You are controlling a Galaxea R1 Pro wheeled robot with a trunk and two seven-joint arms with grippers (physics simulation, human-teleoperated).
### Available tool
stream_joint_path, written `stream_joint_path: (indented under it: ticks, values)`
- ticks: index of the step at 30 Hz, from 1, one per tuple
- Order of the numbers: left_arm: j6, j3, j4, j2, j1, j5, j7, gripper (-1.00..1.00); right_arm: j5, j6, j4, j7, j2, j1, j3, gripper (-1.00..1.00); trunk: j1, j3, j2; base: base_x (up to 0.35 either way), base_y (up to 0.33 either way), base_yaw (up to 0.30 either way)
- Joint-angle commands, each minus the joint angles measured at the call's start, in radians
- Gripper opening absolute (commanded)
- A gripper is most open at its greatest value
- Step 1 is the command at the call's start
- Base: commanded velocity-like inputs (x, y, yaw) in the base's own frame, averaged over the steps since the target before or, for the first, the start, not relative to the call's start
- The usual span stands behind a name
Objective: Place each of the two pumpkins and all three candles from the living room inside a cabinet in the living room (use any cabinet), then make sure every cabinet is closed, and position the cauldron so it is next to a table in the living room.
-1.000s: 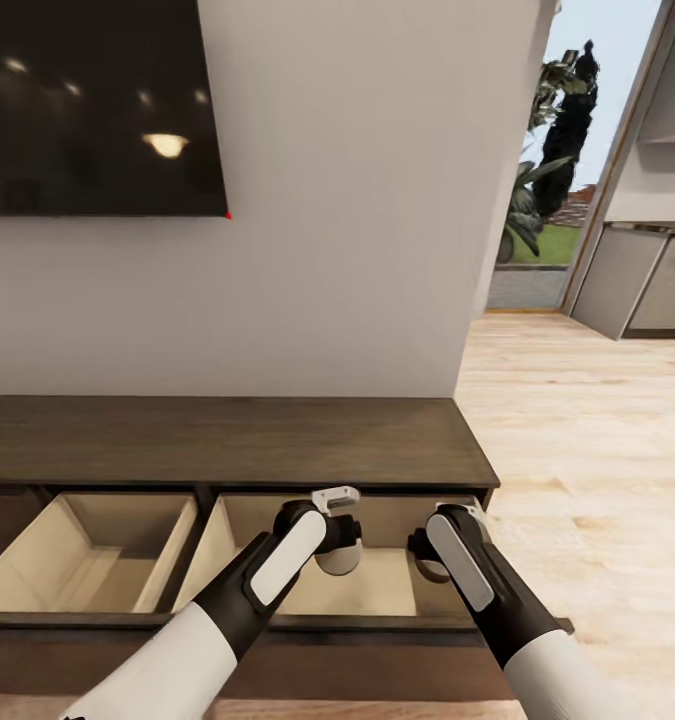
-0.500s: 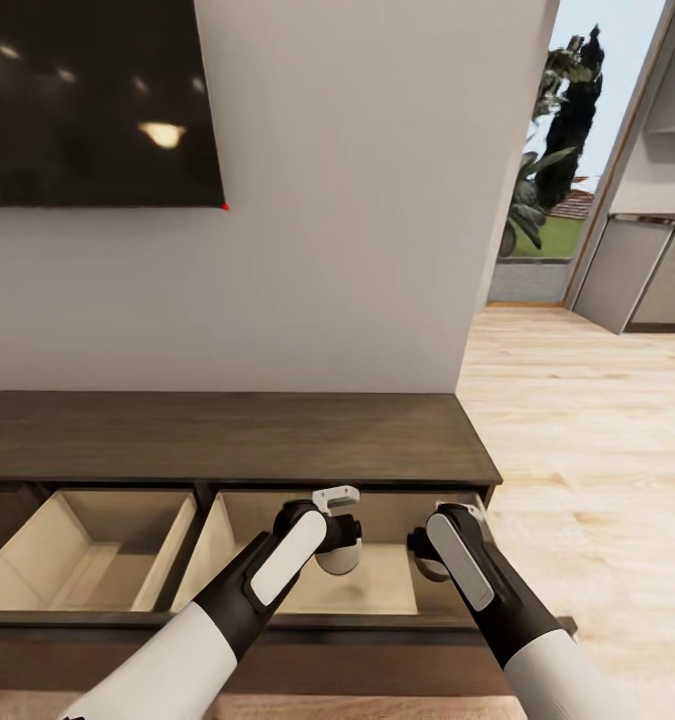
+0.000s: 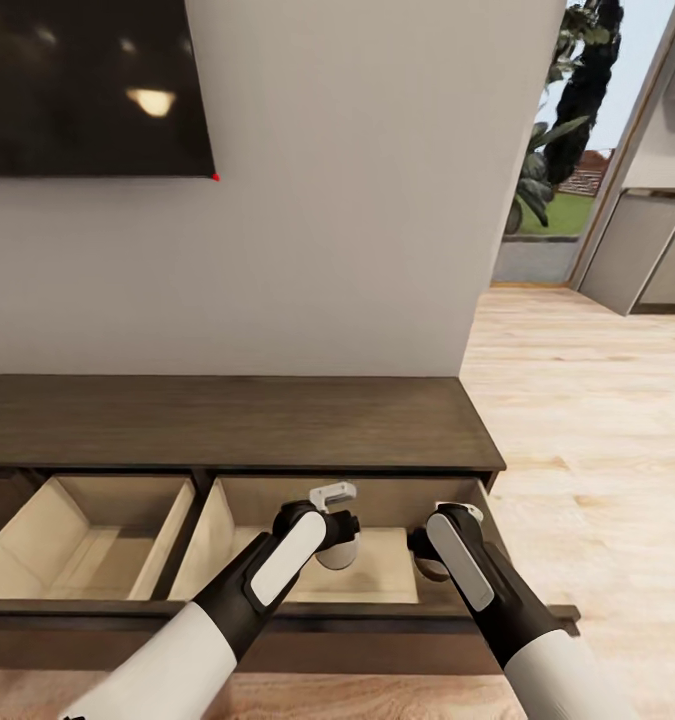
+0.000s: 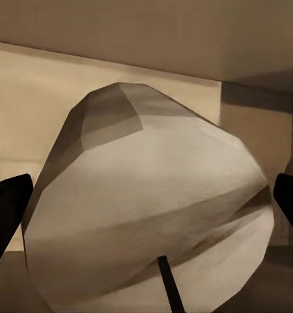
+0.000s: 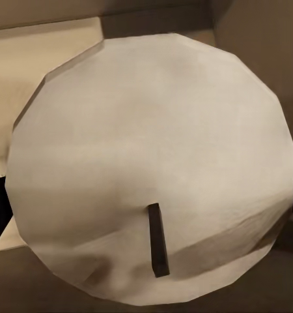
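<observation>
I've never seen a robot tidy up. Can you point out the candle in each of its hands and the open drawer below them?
Left candle (image 4: 153,208), left wrist view: its flat wick end.
Right candle (image 5: 153,169), right wrist view: its flat wick end.
Open drawer (image 3: 387,580), head view: bare floor.

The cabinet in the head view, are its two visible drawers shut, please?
No, both drawers of the cabinet stand pulled open, showing pale interiors.

You've got the dark-brown cabinet (image 3: 237,425) against the white wall, flat top bare, 2 drawers pulled open with pale beige insides. Over the right drawer (image 3: 377,580) each arm holds 1 candle: the left-held candle (image 4: 153,215) is a stubby grey-beige faceted cylinder, tilted, dark wick toward the camera, between the finger tips. The right-held candle (image 5: 153,169) shows its round top face and short dark wick.
</observation>
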Motion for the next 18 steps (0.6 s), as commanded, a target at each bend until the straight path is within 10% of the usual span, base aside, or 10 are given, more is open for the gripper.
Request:
stream_joint_path:
  ticks: [1, 18]
  values:
    - [0.000, -0.002, -0.002, 0.000, -0.001, 0.006, 0.011, -1.00, -0.009, 0.001, -0.001, -0.011, 0.000, -0.001, 0.002, -1.00, 0.000, -0.005, -0.001, 0.000, 0.000, 0.000]
    - [-0.069, -0.059, -0.003, 0.004, -0.001, -0.001, 0.011, -1.00, -0.009, 0.001, -0.001, -0.011, 0.000, -0.001, 0.006, -1.00, 0.007, -0.063, -0.004, 0.000, 0.000, 0.000]
